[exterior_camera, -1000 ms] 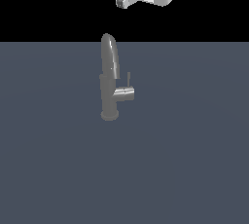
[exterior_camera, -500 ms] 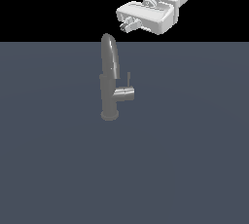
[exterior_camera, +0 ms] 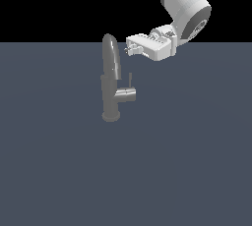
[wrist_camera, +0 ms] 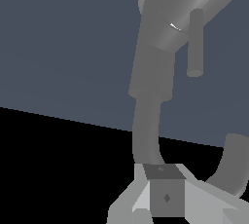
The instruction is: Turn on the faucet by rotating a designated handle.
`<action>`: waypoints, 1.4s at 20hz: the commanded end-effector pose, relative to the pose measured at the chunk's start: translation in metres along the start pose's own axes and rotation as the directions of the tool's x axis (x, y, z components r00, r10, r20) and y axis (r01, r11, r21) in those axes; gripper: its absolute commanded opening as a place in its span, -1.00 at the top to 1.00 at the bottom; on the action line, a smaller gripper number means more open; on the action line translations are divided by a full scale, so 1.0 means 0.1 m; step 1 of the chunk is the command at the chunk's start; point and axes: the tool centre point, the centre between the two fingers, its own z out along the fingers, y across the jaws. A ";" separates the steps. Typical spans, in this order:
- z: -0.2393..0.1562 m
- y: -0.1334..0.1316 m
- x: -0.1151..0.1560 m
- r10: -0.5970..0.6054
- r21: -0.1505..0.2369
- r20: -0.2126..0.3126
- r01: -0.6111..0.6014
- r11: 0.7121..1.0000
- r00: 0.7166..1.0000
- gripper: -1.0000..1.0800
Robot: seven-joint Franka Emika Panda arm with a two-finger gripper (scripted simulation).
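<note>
So the faucet (exterior_camera: 111, 85) is stood upright on the flat grey floor (exterior_camera: 59, 171), a bit toward the exterior view's left of middle, with the spout arched up top. The handle (exterior_camera: 126, 94) is stuck out sideways from the body toward the exterior view's right, and a thin pin (exterior_camera: 130, 79) is pointed up at its end.

The gripper (exterior_camera: 129, 49) is held up high, just beside the spout top and above the handle, nothing touched yet. It's probably been parked there so it can be dropped onto the pin from above, which is what would need pushing to get the handle turned.

Whether the fingers are apart or together honestly can't be told; they're too small outside and mostly cropped in the wrist view. Nothing is gripped, though.

No containers are seen anywhere, so nothing to be reported there.
</note>
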 end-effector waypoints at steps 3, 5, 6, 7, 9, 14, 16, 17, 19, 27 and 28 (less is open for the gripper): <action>0.03 -0.04 0.35 0.070 0.073 0.093 -0.077 0.994 0.993 1.00; 0.06 -0.05 0.48 0.095 0.100 0.130 -0.109 0.989 0.987 1.00; 0.07 -0.05 0.55 0.107 0.112 0.148 -0.124 0.986 0.983 1.00; 0.08 -0.05 0.61 0.117 0.123 0.164 -0.138 0.983 0.979 1.00; 0.11 -0.05 0.72 0.136 0.142 0.194 -0.165 0.976 0.972 1.00; 0.17 -0.05 0.91 0.166 0.174 0.247 -0.212 0.962 0.955 1.00; 0.18 -0.05 0.94 0.171 0.180 0.257 -0.221 0.959 0.951 1.00; 0.19 -0.05 0.95 0.172 0.181 0.259 -0.223 0.958 0.950 1.00; 0.19 -0.05 0.95 0.173 0.182 0.260 -0.224 0.957 0.950 1.00; 0.20 0.03 0.92 0.173 0.181 0.260 -0.224 0.958 0.950 1.00; 0.21 0.05 0.91 0.173 0.181 0.260 -0.224 0.958 0.950 1.00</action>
